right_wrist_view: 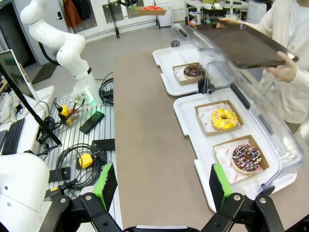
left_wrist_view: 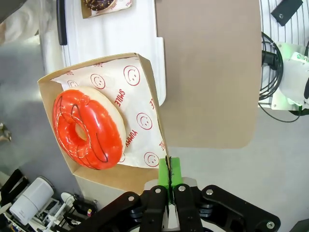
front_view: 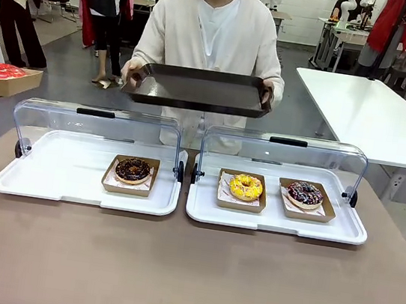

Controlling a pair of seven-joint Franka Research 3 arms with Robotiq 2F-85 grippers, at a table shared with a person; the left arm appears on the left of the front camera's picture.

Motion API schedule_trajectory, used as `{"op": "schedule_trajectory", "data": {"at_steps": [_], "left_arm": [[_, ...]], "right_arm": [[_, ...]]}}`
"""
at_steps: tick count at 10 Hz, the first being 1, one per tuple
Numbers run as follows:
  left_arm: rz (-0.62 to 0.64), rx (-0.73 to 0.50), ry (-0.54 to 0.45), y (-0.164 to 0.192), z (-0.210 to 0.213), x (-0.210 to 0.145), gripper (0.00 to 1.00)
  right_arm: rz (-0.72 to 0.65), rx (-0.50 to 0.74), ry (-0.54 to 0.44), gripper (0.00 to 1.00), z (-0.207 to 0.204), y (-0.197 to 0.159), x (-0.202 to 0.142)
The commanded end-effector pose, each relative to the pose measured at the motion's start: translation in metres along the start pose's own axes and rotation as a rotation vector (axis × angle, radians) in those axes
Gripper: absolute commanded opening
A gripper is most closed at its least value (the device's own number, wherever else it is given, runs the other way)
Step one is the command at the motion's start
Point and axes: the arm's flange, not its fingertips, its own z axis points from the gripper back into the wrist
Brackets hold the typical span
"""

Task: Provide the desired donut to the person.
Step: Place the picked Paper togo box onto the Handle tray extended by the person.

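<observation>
Left hand (left_wrist_view: 169,166) is clamped on the rim of the cardboard box (left_wrist_view: 111,176) carrying the red donut (left_wrist_view: 89,128). The box is held roughly level off the bench's (front_view: 171,268) left side, presumably so nothing slides. Dark tray (front_view: 197,88) is held out by the person (front_view: 208,32), likely to receive it. Right hand (right_wrist_view: 163,186) is apart, holding nothing.

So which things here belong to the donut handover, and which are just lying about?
In the job: red-glazed donut, its cardboard box pinched in the shut left claw, the person, the dark tray they hold out.
Lying about: chocolate donut, yellow donut, sprinkled donut, both display cases, open right claw.
</observation>
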Motion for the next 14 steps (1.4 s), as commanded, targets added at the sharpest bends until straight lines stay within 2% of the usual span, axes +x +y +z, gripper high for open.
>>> {"op": "schedule_trajectory", "data": {"at_steps": [1,10,11,12,14], "left_arm": [[0.003,0.003,0.012,-0.001,0.002,0.002,0.0],[0.0,-0.001,0.0,0.0,0.0,0.0,0.01],[-0.029,0.04,-0.032,0.0,0.023,0.001,0.01],[-0.056,0.073,-0.02,0.009,0.051,0.006,0.01],[-0.054,0.124,0.017,0.017,0.088,0.038,0.01]], "right_arm": [[0.004,0.001,-0.009,1.0,0.0,0.0,0.001],[0.004,0.001,-0.009,1.0,0.0,0.0,0.001],[0.004,0.001,-0.009,1.0,0.0,0.0,0.001],[0.004,0.001,-0.009,1.0,0.0,0.0,0.001],[0.004,0.001,-0.009,1.0,0.0,0.0,0.001]]}}
